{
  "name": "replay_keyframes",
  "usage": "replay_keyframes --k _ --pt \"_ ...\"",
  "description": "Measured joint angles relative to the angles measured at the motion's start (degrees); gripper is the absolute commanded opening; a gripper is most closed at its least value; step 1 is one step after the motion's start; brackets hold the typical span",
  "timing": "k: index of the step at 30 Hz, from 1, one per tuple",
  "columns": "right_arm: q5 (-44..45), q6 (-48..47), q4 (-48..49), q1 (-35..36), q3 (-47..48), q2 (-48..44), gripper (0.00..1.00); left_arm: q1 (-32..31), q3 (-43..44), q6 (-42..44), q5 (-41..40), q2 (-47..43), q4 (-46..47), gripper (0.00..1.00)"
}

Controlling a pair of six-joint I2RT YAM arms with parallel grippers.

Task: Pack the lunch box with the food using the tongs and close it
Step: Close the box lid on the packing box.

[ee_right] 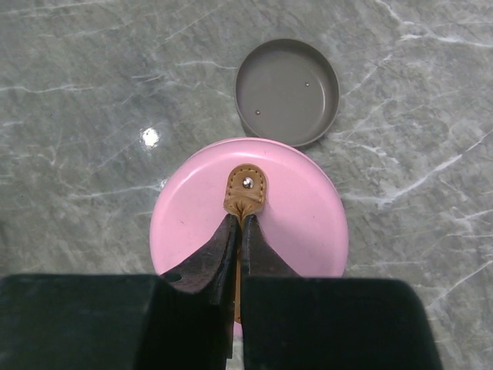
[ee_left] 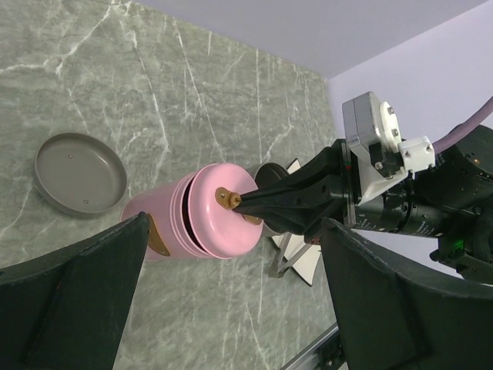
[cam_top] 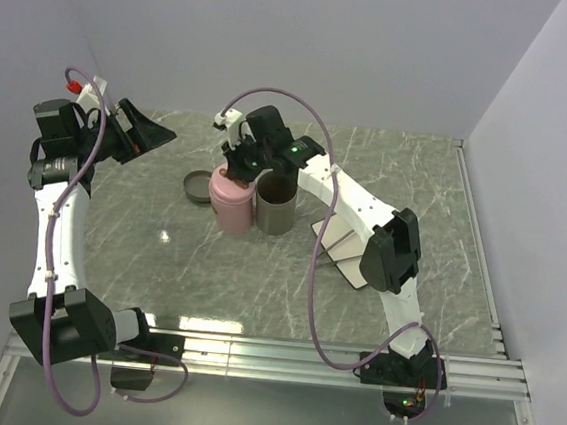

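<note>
**A:** From above, what has the right claw (cam_top: 239, 171)?

**B:** It's pinched shut on top of the pink lunch box (cam_top: 231, 207). The box stands mid-table, just beside a grey tub (cam_top: 276, 210), and a grey lid (cam_top: 198, 186) lies at its left. The left claw (cam_top: 149, 129) hangs wide open at the far left. The tabletop (cam_top: 207, 276) runs open to the near edge.

**A:** Left wrist?

**B:** Its fingers (ee_left: 69, 301) spread wide, well apart from the box.

**A:** Right wrist?

**B:** It's gripping the tan leather tab (ee_right: 246, 185) at the centre of the box's top. There's open marble around the rim, except where the grey lid shows.

Grey marble table (cam_top: 207, 276) bears a pink lunch box (cam_top: 230, 210), grey cup (cam_top: 274, 212), round lid (cam_top: 197, 186) and white plate (cam_top: 347, 260).
</note>
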Motion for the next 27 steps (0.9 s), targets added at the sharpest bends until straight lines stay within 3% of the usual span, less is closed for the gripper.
replay_keyframes --k 27 --pt "-1.33 -0.07 -0.20 0.22 1.62 2.16 0.00 0.00 -2.91 0.28 0.17 -0.68 0.59 0.99"
